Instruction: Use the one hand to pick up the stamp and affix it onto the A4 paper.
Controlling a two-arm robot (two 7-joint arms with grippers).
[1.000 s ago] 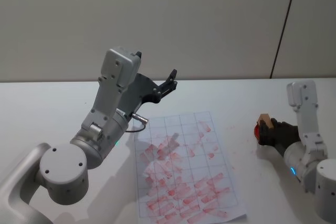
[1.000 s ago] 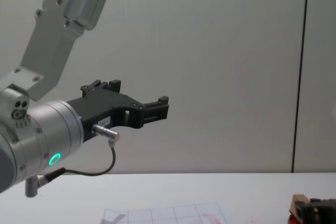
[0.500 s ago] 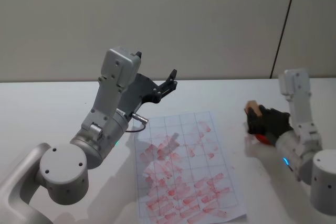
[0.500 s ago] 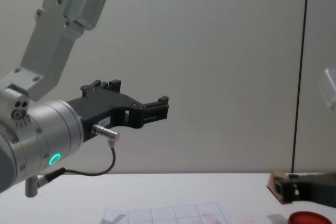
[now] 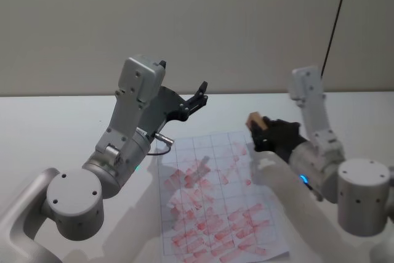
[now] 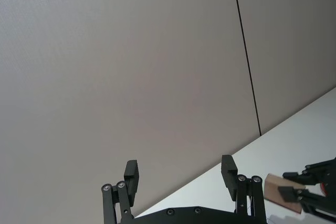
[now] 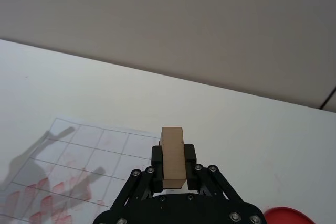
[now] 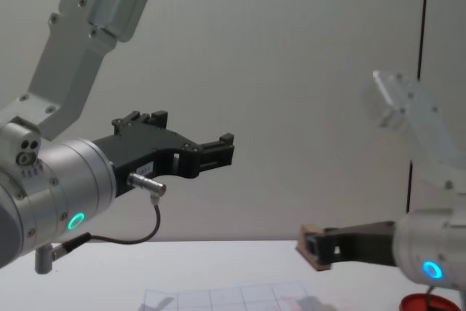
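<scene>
Stamp (image 5: pixel 254 119) has travelled. A second ago it sat at the round red pad (image 7: pixel 286 216), well off the right edge of the A4 paper (image 5: pixel 218 198). Now it hangs in the air by the sheet's far right corner, with the pad left behind on the table (image 5: pixel 49 127). My reading: inking is done and the carry is under way, so only the press onto the sheet remains.

Right gripper (image 7: pixel 174 156) is clenched on the wooden block from both sides, with the block's end jutting past the fingertips. From the chest view the claw lies nearly level, clear of the tabletop, the forearm rising steeply behind it. Whether the stamp is already over the paper or just outside its edge is hard to judge from this angle; probably just at the edge.

Left gripper (image 6: pixel 179 167) has not shifted: raised beyond the paper's far left corner, jaws spread, holding nothing.
</scene>
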